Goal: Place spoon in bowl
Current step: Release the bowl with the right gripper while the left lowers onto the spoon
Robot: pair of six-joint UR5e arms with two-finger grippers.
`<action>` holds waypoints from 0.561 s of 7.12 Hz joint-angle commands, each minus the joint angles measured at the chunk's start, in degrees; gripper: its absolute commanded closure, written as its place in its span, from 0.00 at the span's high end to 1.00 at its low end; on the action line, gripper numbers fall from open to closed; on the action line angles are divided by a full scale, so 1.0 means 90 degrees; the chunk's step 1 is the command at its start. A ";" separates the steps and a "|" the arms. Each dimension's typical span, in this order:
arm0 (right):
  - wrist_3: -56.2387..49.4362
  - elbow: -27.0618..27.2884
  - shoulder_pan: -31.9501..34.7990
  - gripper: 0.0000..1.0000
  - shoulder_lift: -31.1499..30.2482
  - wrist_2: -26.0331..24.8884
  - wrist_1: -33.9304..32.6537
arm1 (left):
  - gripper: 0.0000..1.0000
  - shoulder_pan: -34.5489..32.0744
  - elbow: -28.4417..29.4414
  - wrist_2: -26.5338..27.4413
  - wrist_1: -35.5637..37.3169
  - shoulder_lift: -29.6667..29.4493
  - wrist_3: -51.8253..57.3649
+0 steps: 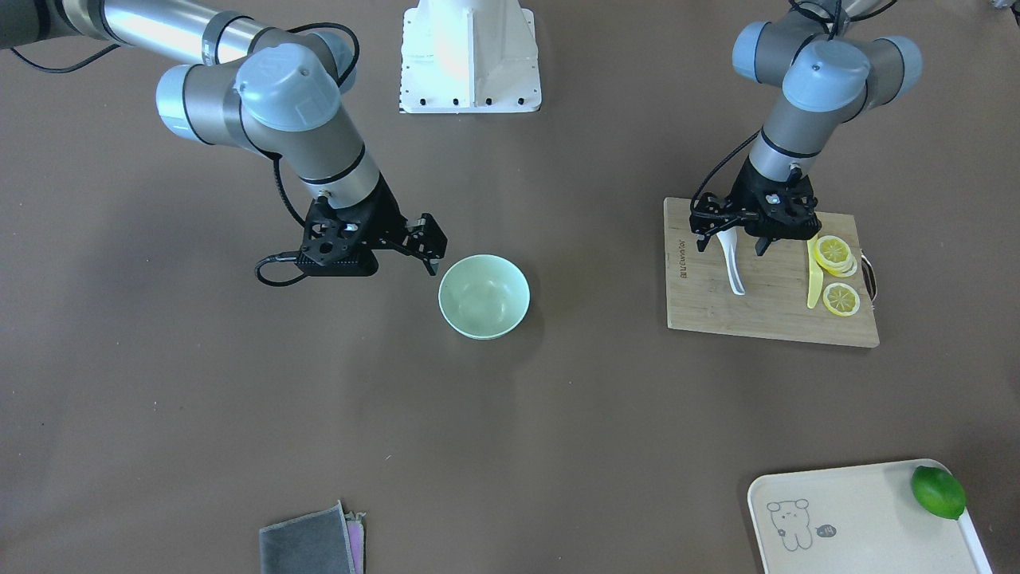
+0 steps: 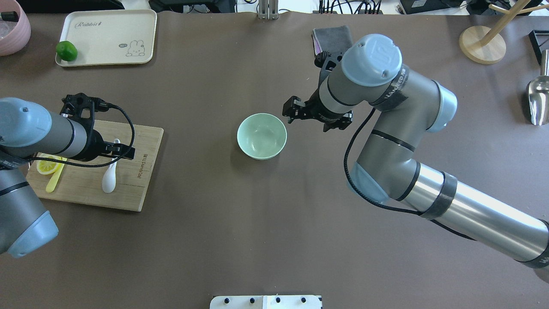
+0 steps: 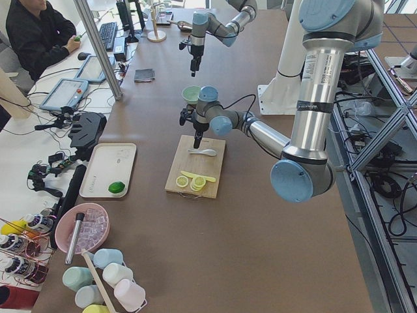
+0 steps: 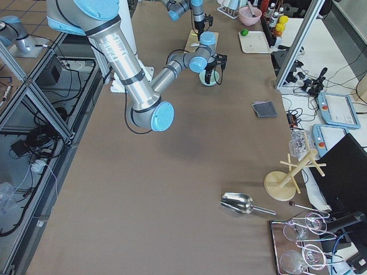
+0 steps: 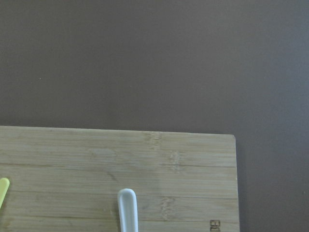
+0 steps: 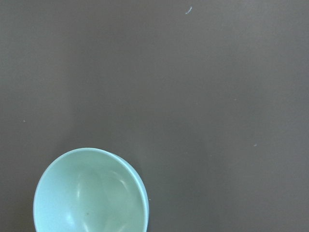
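Observation:
The white spoon lies on the bamboo cutting board, scoop toward the board's near edge. My left gripper hangs over the spoon's handle end with its jaws apart on either side of the handle, not closed on it. The left wrist view shows only the handle tip on the board. The mint-green bowl stands empty at mid-table. My right gripper hovers just beside the bowl's rim, open and empty. The bowl also shows in the right wrist view and from overhead.
Lemon slices and a pale yellow knife share the board beside the spoon. A cream tray with a lime sits at one corner. A grey cloth lies at the table's edge. A metal scoop and a wooden stand are far off.

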 commanded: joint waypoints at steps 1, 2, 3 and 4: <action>-0.0623 0.0255 0.0527 1.00 -0.0456 0.0416 0.0013 | 0.97 0.0204 -0.0095 0.0055 -0.0007 0.0160 -0.0003; -0.0838 0.0323 0.0664 1.00 -0.0612 0.0455 0.0013 | 0.97 0.0291 -0.0106 0.0055 -0.0181 0.0315 -0.0003; -0.1063 0.0459 0.0888 1.00 -0.0865 0.0591 0.0023 | 0.97 0.0292 -0.0096 0.0007 -0.0598 0.0578 -0.0003; -0.1490 0.0509 0.1132 1.00 -0.1080 0.0853 0.0023 | 0.97 0.0292 -0.0086 -0.0003 -0.0719 0.0629 -0.0003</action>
